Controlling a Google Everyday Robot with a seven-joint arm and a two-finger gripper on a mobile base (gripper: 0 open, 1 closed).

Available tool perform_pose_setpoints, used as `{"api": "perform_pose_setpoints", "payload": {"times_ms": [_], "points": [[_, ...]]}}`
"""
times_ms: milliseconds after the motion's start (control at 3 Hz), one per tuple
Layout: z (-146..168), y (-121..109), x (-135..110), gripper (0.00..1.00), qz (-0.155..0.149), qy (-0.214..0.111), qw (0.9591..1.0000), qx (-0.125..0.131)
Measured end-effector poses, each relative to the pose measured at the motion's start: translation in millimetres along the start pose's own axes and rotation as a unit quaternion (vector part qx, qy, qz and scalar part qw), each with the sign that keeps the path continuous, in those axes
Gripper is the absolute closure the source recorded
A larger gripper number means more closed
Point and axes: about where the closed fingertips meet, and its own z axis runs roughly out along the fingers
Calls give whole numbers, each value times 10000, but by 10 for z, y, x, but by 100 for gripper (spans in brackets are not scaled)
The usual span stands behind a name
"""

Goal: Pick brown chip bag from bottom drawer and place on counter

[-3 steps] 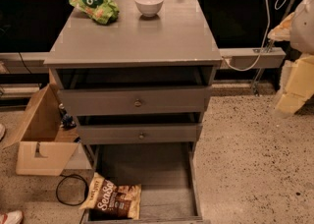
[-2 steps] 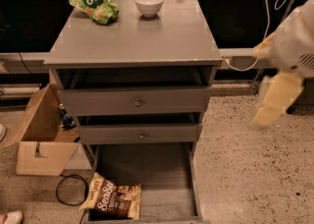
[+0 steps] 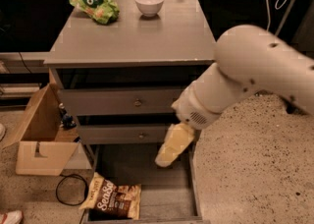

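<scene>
The jaws are the pale yellow piece at the tip of the thick white arm (image 3: pixel 245 70). They hang tilted above the open bottom drawer (image 3: pixel 164 196), in front of the lower of the two knobbed drawers (image 3: pixel 122 133). I cannot tell how far apart the jaws stand, and nothing shows in their hold.

The brown chip bag (image 3: pixel 112 199) lies down and to the left of the jaws, well apart from them, at the drawer's front left corner. Its white lettering reads "Sea Sal", with the last letter lost in a crease. The smaller print beneath is too fine to read. The bag's left end hangs over the drawer's side.

Far above the jaws and behind them is the grey table (image 3: pixel 142 36). At its back edge are a green chip bag (image 3: pixel 95 5) and, to the right of it, a white bowl (image 3: pixel 149 3). The green bag has a dark green round mark with white letters I cannot make out.

Left of the jaws, past the drawers, an open cardboard box (image 3: pixel 41 139) sits on the floor. A small dark thing (image 3: pixel 66 118) at its rim is too unclear to name. A black cable (image 3: pixel 71 188) loops on the floor below the box. The arm covers the right ends of both knobbed drawers, and the drawer's front edge is cut off at the bottom.
</scene>
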Motion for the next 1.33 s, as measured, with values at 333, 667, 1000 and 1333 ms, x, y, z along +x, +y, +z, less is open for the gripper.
{"api": "perform_pose_setpoints", "payload": {"times_ms": [333, 667, 1000, 1333], "points": [[227, -92, -163, 0, 48, -294, 9994, 167], [224, -99, -171, 0, 45, -305, 9994, 183], [432, -145, -96, 0, 94, -343, 9994, 32], [1066, -186, 51, 0, -88, -213, 9997, -108]]}}
